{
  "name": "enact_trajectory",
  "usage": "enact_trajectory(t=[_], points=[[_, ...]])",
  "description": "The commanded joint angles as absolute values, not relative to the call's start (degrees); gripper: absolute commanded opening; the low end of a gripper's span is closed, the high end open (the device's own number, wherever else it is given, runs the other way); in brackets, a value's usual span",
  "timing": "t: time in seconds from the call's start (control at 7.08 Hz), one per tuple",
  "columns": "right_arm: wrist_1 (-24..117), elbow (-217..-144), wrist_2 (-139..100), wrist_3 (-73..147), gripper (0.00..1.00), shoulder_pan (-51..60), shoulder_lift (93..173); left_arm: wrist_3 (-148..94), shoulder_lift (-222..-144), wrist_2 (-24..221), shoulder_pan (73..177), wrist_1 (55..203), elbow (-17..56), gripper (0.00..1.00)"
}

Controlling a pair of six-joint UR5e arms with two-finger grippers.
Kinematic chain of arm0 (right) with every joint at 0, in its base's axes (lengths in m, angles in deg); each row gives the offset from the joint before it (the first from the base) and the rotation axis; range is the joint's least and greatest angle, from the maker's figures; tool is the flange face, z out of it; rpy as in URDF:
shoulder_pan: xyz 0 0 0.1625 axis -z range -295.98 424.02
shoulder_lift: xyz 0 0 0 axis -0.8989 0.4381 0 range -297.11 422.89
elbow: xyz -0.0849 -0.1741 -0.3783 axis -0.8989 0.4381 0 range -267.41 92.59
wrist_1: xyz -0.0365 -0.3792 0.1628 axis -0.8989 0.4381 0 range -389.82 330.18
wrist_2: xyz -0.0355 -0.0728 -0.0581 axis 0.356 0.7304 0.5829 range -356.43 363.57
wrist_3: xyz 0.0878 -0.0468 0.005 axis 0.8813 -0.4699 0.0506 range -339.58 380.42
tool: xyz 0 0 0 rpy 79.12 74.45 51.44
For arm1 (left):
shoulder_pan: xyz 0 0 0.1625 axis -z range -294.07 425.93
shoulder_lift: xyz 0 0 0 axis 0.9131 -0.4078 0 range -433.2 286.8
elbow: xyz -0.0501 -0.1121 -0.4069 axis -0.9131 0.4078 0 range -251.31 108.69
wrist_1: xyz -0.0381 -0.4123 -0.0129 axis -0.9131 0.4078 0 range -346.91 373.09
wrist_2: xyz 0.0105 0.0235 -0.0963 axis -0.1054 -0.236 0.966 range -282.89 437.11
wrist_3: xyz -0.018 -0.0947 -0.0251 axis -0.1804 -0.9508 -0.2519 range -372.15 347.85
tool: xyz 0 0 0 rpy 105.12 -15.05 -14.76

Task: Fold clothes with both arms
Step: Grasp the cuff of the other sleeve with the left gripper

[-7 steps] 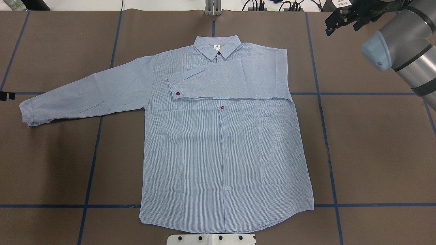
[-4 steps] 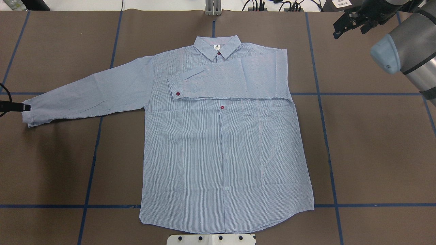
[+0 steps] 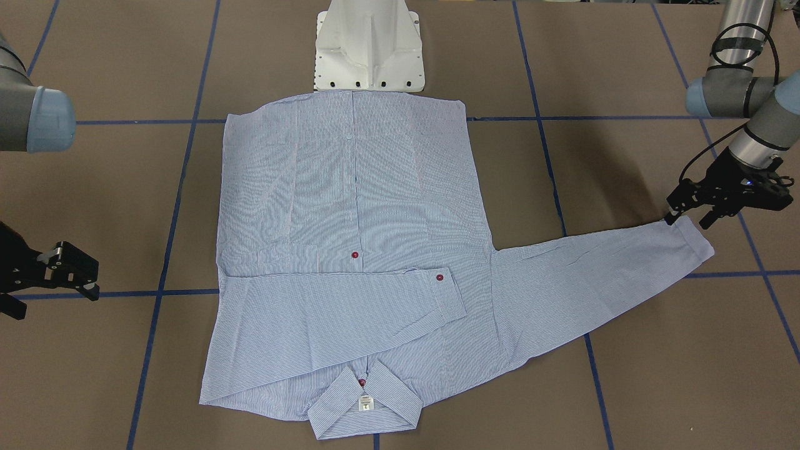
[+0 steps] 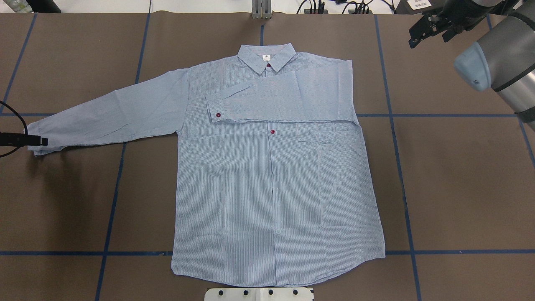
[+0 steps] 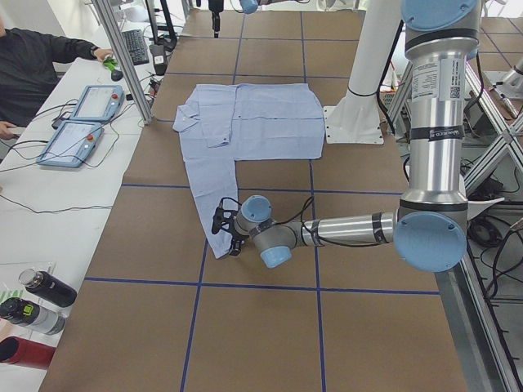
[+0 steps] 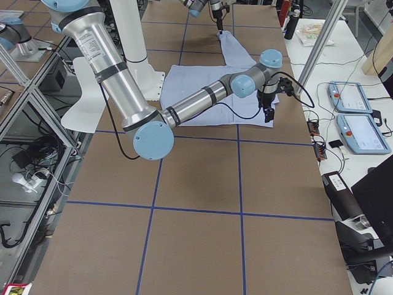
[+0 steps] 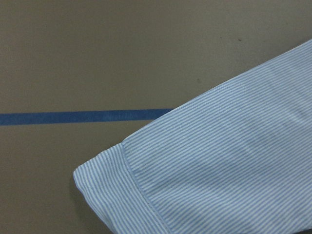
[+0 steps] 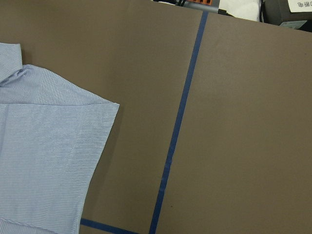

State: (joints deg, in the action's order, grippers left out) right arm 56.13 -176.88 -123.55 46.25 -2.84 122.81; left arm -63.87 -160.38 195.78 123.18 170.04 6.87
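"Where does your shirt (image 4: 271, 188) lie?"

"From overhead you see it flat at the centre of the desk (image 4: 459, 188). The collar (image 4: 250, 56) is at 12 o'clock and one sleeve reaches to 9 o'clock."

"And the claws?"

"Your left claw (image 3: 687, 219) is spread at that cuff (image 4: 35, 129). Your right claw (image 4: 428, 37), also spread, hangs at 1 o'clock."

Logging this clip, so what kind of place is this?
Probably a robotics lab: a tape-gridded table, the left arm and right arm by a shirt, and teach pendants on a side bench.
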Motion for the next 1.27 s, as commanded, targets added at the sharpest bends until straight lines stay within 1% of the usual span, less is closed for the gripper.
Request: enact_trajectory(t=[0.0,0.14,0.28,0.42,0.57,0.71,0.85,1.13], points=[[56.13,-176.88,-123.52,46.26,1.00,-2.78,122.65,-64.53,-160.39,195.85,123.06,169.88,6.56,0.67],[56.13,-176.88,-123.43,46.43,1.00,-2.78,122.56,-65.14,-160.48,195.85,123.06,169.97,6.30,0.62],[56.13,-176.88,-123.43,46.43,1.00,-2.69,122.48,-65.15,-160.48,195.85,123.06,169.88,6.30,0.53],[56.13,-176.88,-123.34,46.52,1.00,-2.69,122.39,-65.15,-160.48,196.20,123.06,169.97,6.30,0.31],[56.13,-176.88,-123.34,46.70,1.00,-2.69,122.21,-64.89,-160.48,196.38,123.06,170.06,6.56,0.05],[56.13,-176.88,-123.34,46.87,1.00,-2.60,122.04,-64.71,-160.39,196.38,123.06,170.15,6.99,0.00],[56.13,-176.88,-123.34,46.96,1.00,-2.60,122.04,-64.71,-160.39,196.47,123.15,170.67,7.09,0.00],[56.05,-176.88,-123.17,47.05,1.00,-2.26,121.95,-64.80,-160.39,196.64,123.24,169.80,12.60,0.00]])
